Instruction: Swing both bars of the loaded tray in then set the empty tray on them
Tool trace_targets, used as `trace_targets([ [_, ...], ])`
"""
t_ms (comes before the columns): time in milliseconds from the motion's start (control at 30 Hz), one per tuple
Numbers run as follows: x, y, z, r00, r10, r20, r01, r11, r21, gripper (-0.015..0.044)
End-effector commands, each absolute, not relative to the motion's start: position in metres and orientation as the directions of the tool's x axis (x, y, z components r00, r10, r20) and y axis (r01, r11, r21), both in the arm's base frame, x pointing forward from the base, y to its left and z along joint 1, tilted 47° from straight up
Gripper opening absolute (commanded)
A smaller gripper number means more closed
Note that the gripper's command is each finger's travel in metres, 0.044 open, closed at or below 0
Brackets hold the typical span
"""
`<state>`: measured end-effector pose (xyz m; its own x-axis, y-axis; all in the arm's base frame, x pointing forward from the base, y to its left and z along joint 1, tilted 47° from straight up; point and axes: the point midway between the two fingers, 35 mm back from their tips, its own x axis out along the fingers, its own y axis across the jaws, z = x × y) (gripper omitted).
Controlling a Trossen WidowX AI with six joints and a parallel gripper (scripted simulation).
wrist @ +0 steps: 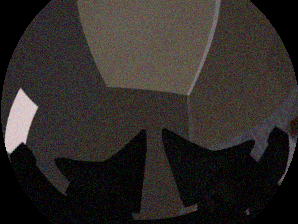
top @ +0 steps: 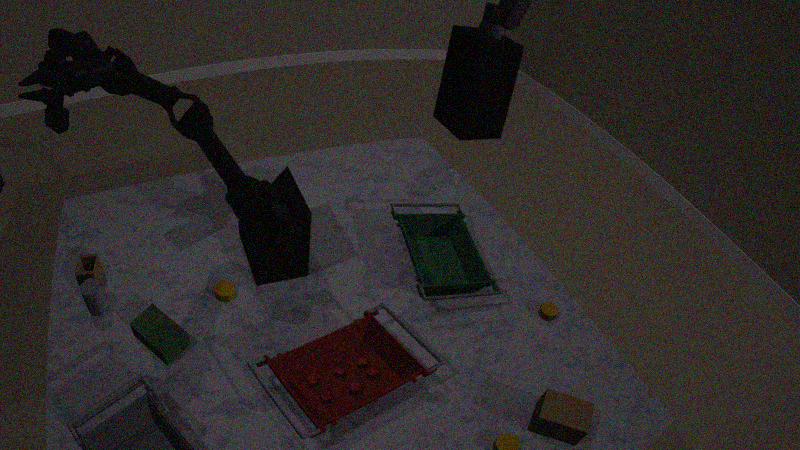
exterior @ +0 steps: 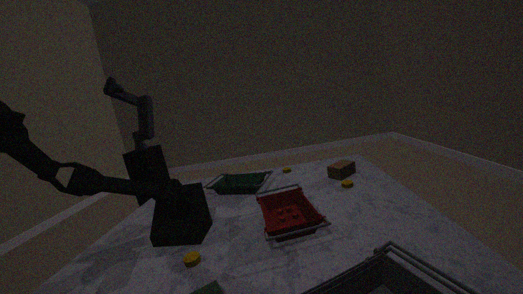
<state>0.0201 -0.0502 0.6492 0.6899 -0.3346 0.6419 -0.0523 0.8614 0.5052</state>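
Observation:
A red tray stands on the table with several small red blocks in it. One wire bar is swung out over one end, the other bar over the opposite end. An empty green tray lies behind it, its bars out too. A grey tray is cut off by the frame edge; its full contents are hidden. My gripper is nearly shut and holds nothing, a narrow gap between its tips. It is raised far from the trays.
A green block and a yellow disc lie near my arm's base. A brown block and two more yellow discs lie beyond the trays. Another dark pedestal carries a second arm past the table.

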Motion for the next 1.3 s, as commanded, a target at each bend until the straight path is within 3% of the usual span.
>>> trace_targets([
  [0,0.065,-0.052,0.639,0.757,-0.344,0.556,-0.056,0.813,0.580,0.0082],
  [267,0.146,-0.055,0.608,0.852,-0.363,0.376,0.057,0.779,0.624,0.0082],
  [767,0.304,-0.076,0.491,0.867,-0.488,-0.103,0.310,0.366,0.877,0.0082],
  [967,0.362,-0.081,0.410,0.767,-0.536,-0.353,0.438,0.034,0.899,0.0082],
  [1267,0.406,-0.085,0.299,0.539,-0.600,-0.591,0.486,-0.352,0.800,0.0082],
])
